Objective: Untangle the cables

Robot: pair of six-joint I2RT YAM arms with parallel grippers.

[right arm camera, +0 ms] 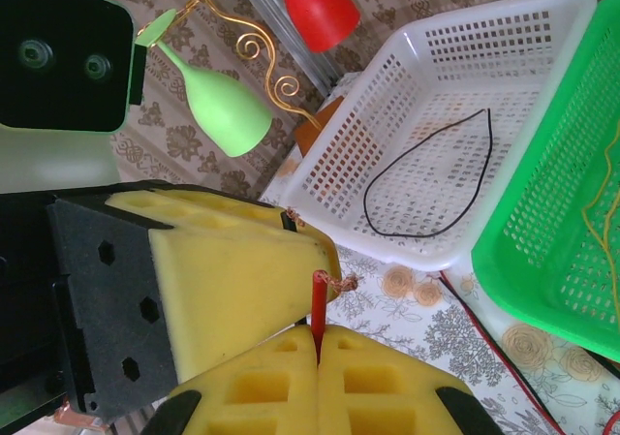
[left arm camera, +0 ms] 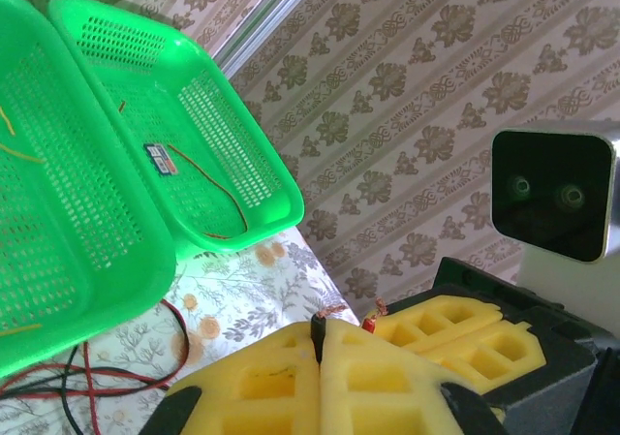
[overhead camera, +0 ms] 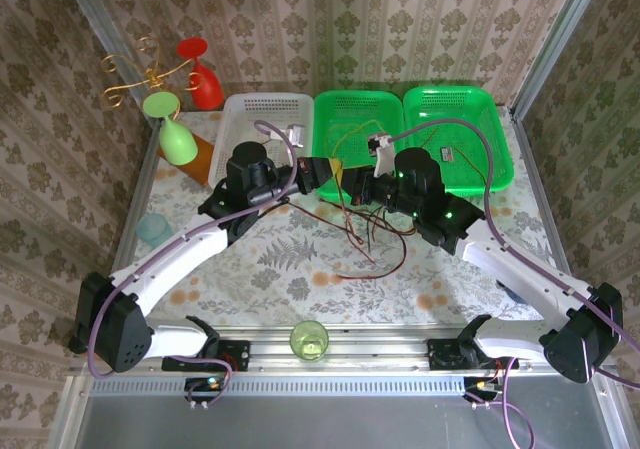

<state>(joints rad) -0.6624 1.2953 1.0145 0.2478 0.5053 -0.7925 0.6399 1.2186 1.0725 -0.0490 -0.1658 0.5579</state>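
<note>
My left jaws are pinched tight on a black wire [left arm camera: 317,329], my right jaws on a red wire [right arm camera: 319,307]. Each stub stands toward 12 o'clock between soft yellow foam, the red tip showing frayed copper. Below, the cables [overhead camera: 372,237] trail thin and glossy toward 6 o'clock, looping loosely over the floral counter [overhead camera: 270,269].

A staged robot test cell rather than a real home: wallpaper-printed panels [overhead camera: 400,9] sit in bare aluminium framing [overhead camera: 557,39], and two white robot arms [overhead camera: 180,259] are bolted to a metal rail [overhead camera: 380,354] at the near edge of the floral tabletop [overhead camera: 290,269].
</note>
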